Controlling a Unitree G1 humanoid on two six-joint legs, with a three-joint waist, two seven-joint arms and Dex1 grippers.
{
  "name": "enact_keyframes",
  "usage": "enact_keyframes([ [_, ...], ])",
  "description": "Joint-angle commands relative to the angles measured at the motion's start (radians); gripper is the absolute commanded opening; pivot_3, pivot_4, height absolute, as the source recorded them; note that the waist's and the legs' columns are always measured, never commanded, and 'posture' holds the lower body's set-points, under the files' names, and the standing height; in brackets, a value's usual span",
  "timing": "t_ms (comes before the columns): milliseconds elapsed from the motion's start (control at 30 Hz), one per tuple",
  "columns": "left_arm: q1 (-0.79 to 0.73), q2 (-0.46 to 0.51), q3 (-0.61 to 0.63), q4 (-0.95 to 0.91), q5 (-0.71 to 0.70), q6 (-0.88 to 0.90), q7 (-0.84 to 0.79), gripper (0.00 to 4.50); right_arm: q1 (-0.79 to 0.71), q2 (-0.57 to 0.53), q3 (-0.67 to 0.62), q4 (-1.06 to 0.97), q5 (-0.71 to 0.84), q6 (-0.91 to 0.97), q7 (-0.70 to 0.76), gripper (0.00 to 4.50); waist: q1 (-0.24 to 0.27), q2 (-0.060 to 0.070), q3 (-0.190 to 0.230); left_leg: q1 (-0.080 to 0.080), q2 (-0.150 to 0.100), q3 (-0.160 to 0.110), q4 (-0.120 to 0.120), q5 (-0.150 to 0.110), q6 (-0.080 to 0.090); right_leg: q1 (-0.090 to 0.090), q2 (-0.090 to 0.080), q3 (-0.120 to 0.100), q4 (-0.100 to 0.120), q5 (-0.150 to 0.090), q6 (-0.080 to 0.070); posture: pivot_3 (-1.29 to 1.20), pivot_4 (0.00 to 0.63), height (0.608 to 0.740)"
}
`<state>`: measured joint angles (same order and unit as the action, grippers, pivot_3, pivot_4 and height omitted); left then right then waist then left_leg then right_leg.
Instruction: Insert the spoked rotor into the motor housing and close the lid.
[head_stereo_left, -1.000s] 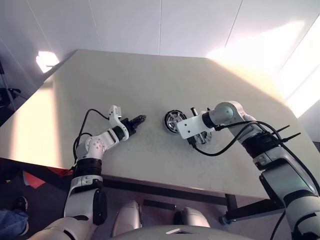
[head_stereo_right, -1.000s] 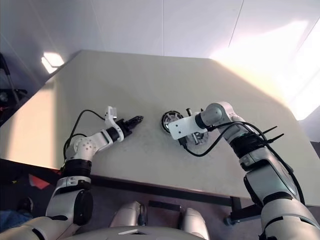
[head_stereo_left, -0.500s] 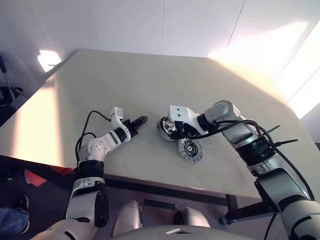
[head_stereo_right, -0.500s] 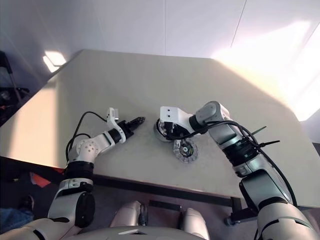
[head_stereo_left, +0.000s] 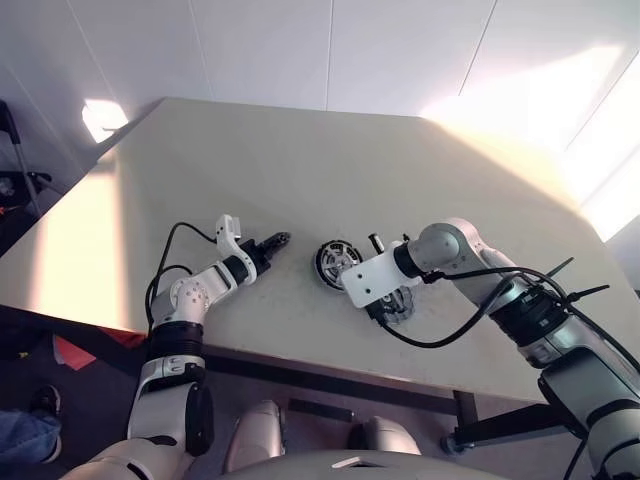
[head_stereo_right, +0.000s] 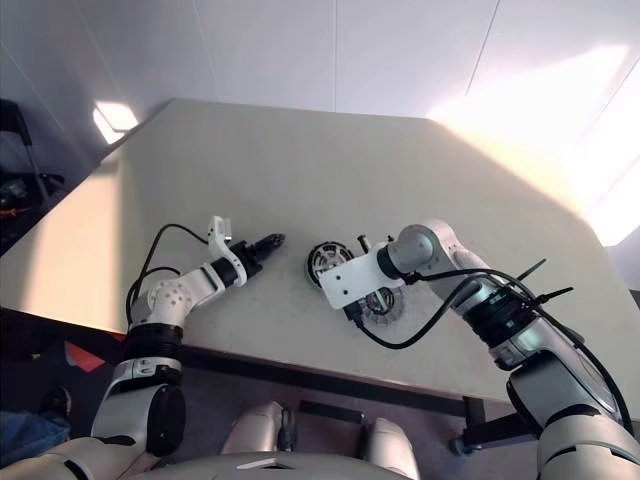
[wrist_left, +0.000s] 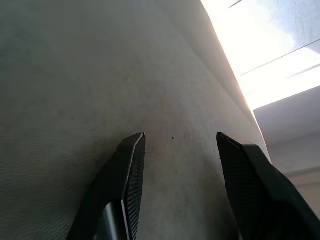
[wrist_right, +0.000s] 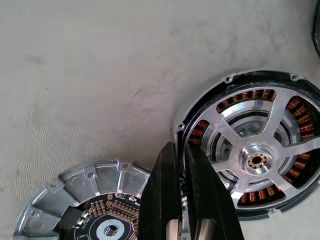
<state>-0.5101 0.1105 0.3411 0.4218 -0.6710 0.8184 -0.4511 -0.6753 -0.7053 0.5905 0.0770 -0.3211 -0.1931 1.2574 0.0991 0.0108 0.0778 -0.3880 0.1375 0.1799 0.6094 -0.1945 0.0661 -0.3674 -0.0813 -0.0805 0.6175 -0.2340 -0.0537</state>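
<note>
Black-rimmed, silver-spoked rotor (wrist_right: 257, 157) already sat inside the dark housing ring with copper windings (wrist_right: 247, 95); the silver-grey ribbed metal lid (wrist_right: 85, 200) lay flat on the beige table (head_stereo_left: 300, 170), just beside the housing. Right gripper (wrist_right: 186, 170) hung between the two, fingers pinched together on the housing's thin rim, much nearer the lid than the left gripper (head_stereo_left: 275, 241), half-open and empty, well apart.

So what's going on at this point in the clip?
The spoked rotor already sits inside the motor housing on the table, coppery windings showing between its spokes. The right gripper is shut on the housing's edge, with the ribbed lid lying flat beside it, not yet fitted. The left gripper is open over bare table, holding nothing.
</note>
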Motion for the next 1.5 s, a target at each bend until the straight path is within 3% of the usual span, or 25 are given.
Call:
enact_keyframes([
  [33, -0.010, 0.001, -0.004, -0.003, -0.002, -0.018, -0.009, 2.43, -0.028, -0.025, 0.002, 0.017, -0.050, -0.097, -0.006, 0.02, -0.002, 0.000, 0.000, 0.000, 0.000, 0.000, 0.000, 0.000, 0.000, 0.000, 0.000, 0.000, 0.000, 0.000, 0.000, 0.00, 0.000, 0.740],
  [700, -0.001, -0.008, -0.011, 0.013, 0.007, -0.038, -0.008, 2.43, -0.188, 0.037, 0.008, 0.182, -0.162, -0.345, -0.042, 0.02, -0.005, 0.000, 0.000, 0.001, 0.000, 0.000, 0.000, 0.000, 0.000, 0.000, 0.000, 0.000, 0.000, 0.000, 0.000, 0.00, 0.000, 0.740],
  [933, 0.003, -0.008, -0.013, 0.015, 0.007, -0.043, -0.007, 2.43, -0.196, 0.066, -0.026, 0.152, -0.164, -0.362, -0.087, 2.06, -0.007, 0.000, 0.000, 0.002, 0.000, 0.000, 0.000, 0.000, 0.000, 0.001, 0.000, 0.000, 0.001, 0.000, 0.000, 0.00, 0.000, 0.740],
  [1067, 0.005, -0.006, -0.018, 0.017, 0.010, -0.044, -0.011, 2.43, -0.175, 0.048, -0.075, 0.081, -0.109, -0.281, -0.073, 2.06, -0.006, 0.000, 0.000, 0.002, 0.000, 0.000, 0.000, 0.000, 0.000, 0.001, 0.000, 0.000, 0.001, 0.000, 0.000, 0.00, 0.000, 0.740],
  [1167, 0.004, -0.006, -0.021, 0.023, 0.011, -0.044, -0.016, 2.43, -0.137, 0.038, -0.162, -0.001, -0.020, -0.103, -0.052, 2.06, -0.004, 0.000, 0.000, 0.002, 0.000, 0.000, 0.000, 0.000, 0.000, 0.001, 0.000, 0.000, 0.001, 0.000, 0.000, 0.00, 0.000, 0.740],
  [1333, 0.011, -0.014, -0.030, 0.024, 0.010, -0.041, -0.024, 2.43, -0.061, 0.114, -0.371, -0.134, 0.109, 0.473, -0.124, 2.06, -0.005, 0.000, 0.000, 0.004, 0.000, 0.000, 0.000, 0.000, 0.000, 0.002, 0.000, 0.001, 0.001, 0.000, 0.000, 0.00, 0.000, 0.740],
  [1400, 0.017, -0.016, -0.041, 0.022, 0.013, -0.034, -0.031, 2.43, -0.025, 0.138, -0.486, -0.204, 0.201, 0.805, -0.139, 2.06, -0.001, 0.000, 0.000, 0.004, 0.000, 0.000, -0.001, 0.000, 0.000, 0.003, 0.000, 0.001, 0.001, 0.000, 0.000, 0.00, 0.000, 0.740],
  [1500, 0.003, -0.012, -0.056, 0.037, 0.012, -0.021, -0.059, 2.43, 0.079, 0.165, -0.802, -0.380, 0.427, 1.490, -0.084, 2.06, 0.018, 0.000, 0.000, 0.005, 0.000, 0.000, -0.001, 0.000, 0.000, 0.004, 0.000, 0.000, 0.000, 0.000, 0.000, 0.00, 0.000, 0.740],
])
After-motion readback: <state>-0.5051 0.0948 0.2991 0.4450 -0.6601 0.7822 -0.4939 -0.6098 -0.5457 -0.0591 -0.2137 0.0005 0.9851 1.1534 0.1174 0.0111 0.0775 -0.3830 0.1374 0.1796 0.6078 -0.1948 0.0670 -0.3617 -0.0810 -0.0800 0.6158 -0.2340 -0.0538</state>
